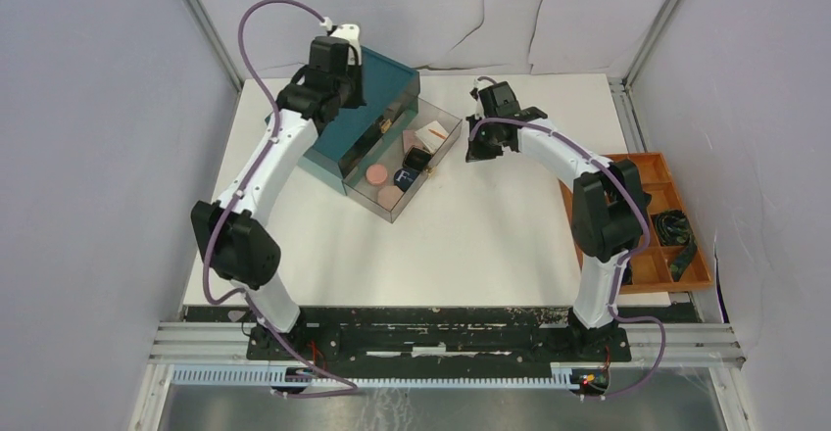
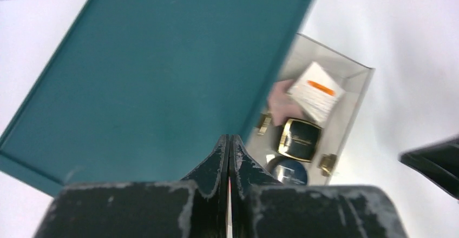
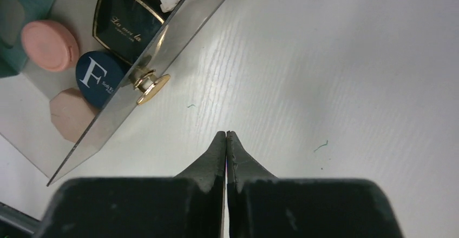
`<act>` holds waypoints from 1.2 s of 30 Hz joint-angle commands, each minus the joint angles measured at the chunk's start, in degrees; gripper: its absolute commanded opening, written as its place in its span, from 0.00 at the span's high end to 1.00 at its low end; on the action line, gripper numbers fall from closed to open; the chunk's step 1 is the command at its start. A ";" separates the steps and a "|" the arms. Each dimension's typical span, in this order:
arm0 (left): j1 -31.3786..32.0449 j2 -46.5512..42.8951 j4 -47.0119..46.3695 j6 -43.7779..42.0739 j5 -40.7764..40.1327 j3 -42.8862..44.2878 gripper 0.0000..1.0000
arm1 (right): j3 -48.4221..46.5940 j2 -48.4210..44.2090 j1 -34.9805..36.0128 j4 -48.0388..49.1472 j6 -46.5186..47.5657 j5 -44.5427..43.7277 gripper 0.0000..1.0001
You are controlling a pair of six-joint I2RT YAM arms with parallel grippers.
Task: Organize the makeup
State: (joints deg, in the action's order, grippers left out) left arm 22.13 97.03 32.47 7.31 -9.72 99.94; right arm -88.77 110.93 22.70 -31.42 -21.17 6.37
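The makeup lies in a clear drawer (image 1: pixel 443 118) pulled out of the teal box (image 1: pixel 358 113): a white pad (image 1: pixel 431 137) with a thin orange-red streak on it, a pink square (image 1: pixel 412 142), a black square compact (image 1: pixel 417 160), a dark-blue "F" tin (image 1: pixel 405 175), a pink disc (image 1: pixel 376 173) and a beige disc (image 1: pixel 390 197). My left gripper (image 1: pixel 338 96) is shut and empty above the teal box (image 2: pixel 151 70), beside the drawer. My right gripper (image 3: pixel 225 133) is shut and empty over bare table, right of the drawer's gold knob (image 3: pixel 151 82). The right wrist view also shows the compact (image 3: pixel 125 19) and the tin (image 3: pixel 97 78).
An orange compartment tray (image 1: pixel 676 181) with dark rolled bundles (image 1: pixel 676 230) stands at the table's right edge. Grey walls close in the table on three sides. The right arm (image 1: pixel 559 152) arches over the table's middle right.
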 commanded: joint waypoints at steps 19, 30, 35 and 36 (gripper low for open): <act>-13.81 9.02 -6.76 -1.99 8.47 -7.20 0.97 | -7.37 12.55 3.61 9.94 -14.95 8.98 1.00; -13.89 7.61 -9.35 0.08 10.87 -14.14 0.97 | -21.93 21.62 6.38 14.31 -19.92 12.56 0.99; -13.87 7.36 -10.19 1.18 12.61 -17.23 0.97 | -26.74 25.07 7.30 17.15 -24.27 14.21 0.99; -13.89 7.21 -10.41 1.25 12.74 -17.95 0.97 | -27.70 25.76 7.53 17.44 -24.73 14.34 0.99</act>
State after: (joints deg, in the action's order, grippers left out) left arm 8.08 103.39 17.19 7.25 -0.30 86.39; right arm -111.00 135.22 28.75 -20.97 -41.43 17.72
